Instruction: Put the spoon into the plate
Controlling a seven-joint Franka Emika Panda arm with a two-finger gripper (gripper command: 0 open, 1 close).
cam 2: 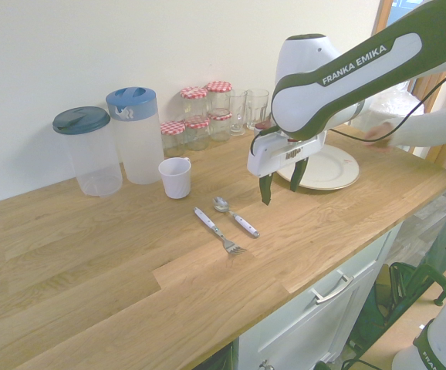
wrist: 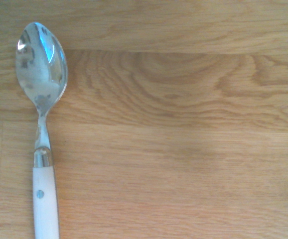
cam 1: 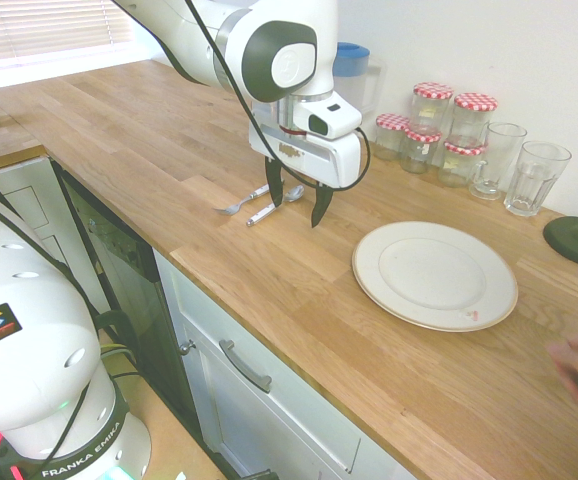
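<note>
- A kitchen: a long oak worktop [cam 2: 130,254] runs along a pale wall above white cabinet drawers.
- The gripper [cam 2: 282,183] hangs over the bare wood with its two dark fingers spread apart and nothing between them.
- The spoon [cam 2: 234,215], a shiny bowl on a white handle, lies flat on the worktop just beside the gripper, on the side away from the plate; the wrist view shows it untouched at the frame's edge.
- The plate [cam 1: 435,274] sits bare on the gripper's other side, near but apart from it.
- Progress, as I judge it: nothing is done yet. The grasp, the lift, the carry across and the setting down all remain.
- Counts: one spoon, one fork [cam 2: 218,231] lying just beyond the spoon, one plate.
- Further from the gripper, toward the wall: one white cup [cam 2: 176,177], two lidded plastic jugs [cam 2: 134,135], five jars with red-checked lids [cam 1: 439,125] and two drinking glasses [cam 1: 517,170].
</note>
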